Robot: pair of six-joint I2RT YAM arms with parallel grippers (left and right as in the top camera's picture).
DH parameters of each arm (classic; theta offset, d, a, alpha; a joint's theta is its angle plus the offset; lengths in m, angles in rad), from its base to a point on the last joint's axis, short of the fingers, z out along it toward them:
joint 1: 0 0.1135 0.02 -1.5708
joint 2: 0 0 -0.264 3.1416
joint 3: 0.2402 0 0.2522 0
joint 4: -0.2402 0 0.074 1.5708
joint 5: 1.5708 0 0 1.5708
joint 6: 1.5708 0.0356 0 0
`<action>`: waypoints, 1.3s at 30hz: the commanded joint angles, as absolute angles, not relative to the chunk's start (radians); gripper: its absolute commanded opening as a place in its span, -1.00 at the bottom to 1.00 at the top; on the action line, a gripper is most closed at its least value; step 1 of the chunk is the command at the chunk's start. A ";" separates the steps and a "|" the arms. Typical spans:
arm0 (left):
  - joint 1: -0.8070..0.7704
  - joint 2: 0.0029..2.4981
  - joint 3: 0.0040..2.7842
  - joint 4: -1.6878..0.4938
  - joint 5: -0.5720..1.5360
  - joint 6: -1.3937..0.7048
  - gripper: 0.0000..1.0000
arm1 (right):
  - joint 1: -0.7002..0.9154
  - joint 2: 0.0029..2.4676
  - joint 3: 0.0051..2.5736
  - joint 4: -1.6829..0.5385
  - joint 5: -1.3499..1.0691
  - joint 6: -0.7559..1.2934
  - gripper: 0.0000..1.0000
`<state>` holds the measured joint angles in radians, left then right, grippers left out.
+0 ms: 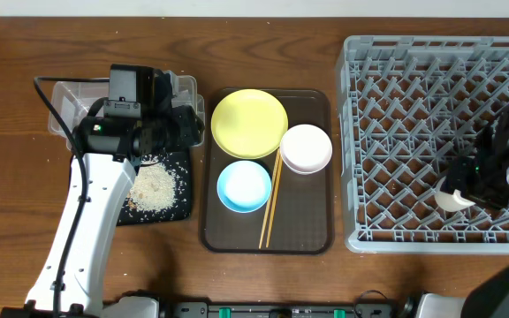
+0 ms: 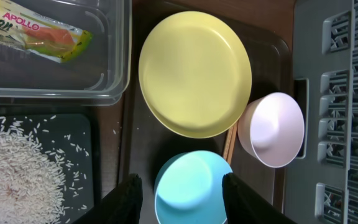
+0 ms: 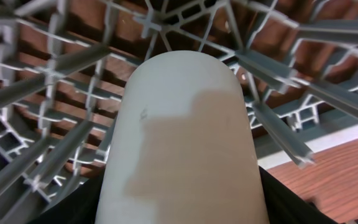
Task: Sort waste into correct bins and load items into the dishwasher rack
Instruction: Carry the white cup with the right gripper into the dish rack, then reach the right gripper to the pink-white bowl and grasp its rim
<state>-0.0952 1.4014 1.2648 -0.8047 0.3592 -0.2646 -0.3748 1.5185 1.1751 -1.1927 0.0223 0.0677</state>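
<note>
My left gripper (image 1: 188, 124) is open and hangs above the brown tray's left edge. In the left wrist view its jaws (image 2: 182, 186) frame the light blue bowl (image 2: 191, 193) (image 1: 244, 186) without touching it. The yellow plate (image 1: 249, 123) (image 2: 194, 73), pinkish-white bowl (image 1: 306, 147) (image 2: 272, 129) and chopsticks (image 1: 270, 199) (image 2: 229, 142) lie on the same tray. The wrapper (image 2: 36, 31) lies in the clear tub (image 2: 114, 62) (image 1: 60, 97). Rice (image 1: 153, 187) (image 2: 11, 168) lies on the black tray (image 1: 175, 212). My right gripper (image 1: 468, 181) (image 3: 182, 202) is shut on the white cup (image 3: 182, 130) (image 1: 452, 200) over the rack (image 1: 414, 88) (image 3: 61, 68). The white scrap is out of view.
The brown serving tray (image 1: 312, 234) (image 2: 278, 50) sits between the bins and the rack. The rack's left wall (image 2: 334, 124) stands close to the tray's right side. Bare wooden table (image 1: 263, 44) lies behind the tray. A black cable (image 1: 60, 115) runs along my left arm.
</note>
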 commanded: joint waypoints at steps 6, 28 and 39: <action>-0.095 1.405 1.272 -0.810 0.346 -0.255 -0.10 | -0.381 1.620 1.188 -1.147 0.021 0.078 0.04; -0.095 1.405 1.259 -0.942 0.230 -0.255 0.14 | -0.322 1.522 1.399 -1.160 -0.199 0.017 0.82; -0.095 1.405 1.258 -0.977 0.141 -0.255 0.14 | -0.013 1.507 1.398 -0.979 -0.445 -0.031 0.08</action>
<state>-0.0952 1.4017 1.2648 -0.9577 0.2207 -0.2611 -0.0994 1.4918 1.3907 -1.0027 -0.3767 -0.0177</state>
